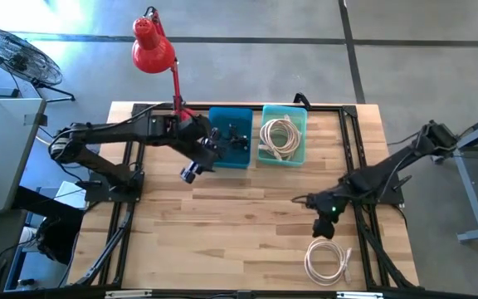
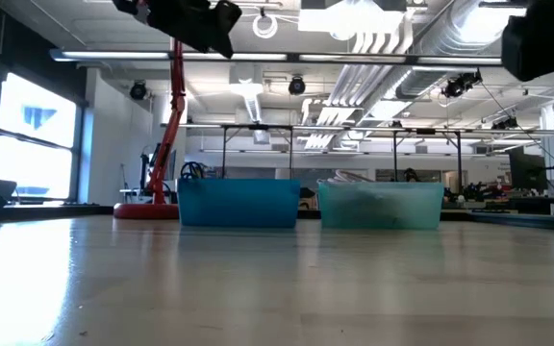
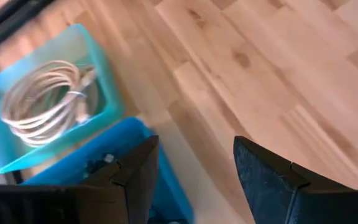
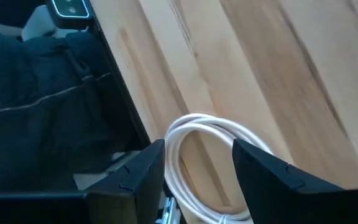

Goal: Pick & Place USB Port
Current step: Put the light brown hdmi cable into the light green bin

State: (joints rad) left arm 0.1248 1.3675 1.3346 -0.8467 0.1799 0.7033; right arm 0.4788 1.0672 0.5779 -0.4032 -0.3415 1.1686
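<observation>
A white coiled USB cable lies flat on the wooden table near its front right corner. My right gripper hangs open in the air just beyond it. In the right wrist view the coil shows below and between the open fingers of that gripper, untouched. My left gripper is open and holds nothing. It is raised above the table in front of the blue bin, and bare wood and part of that bin show between its fingers. A second white coil rests in the teal bin.
The blue bin and teal bin stand side by side at the table's far edge; dark items lie in the blue one. A red desk lamp stands at the far left. Black frame rails run along the table's sides.
</observation>
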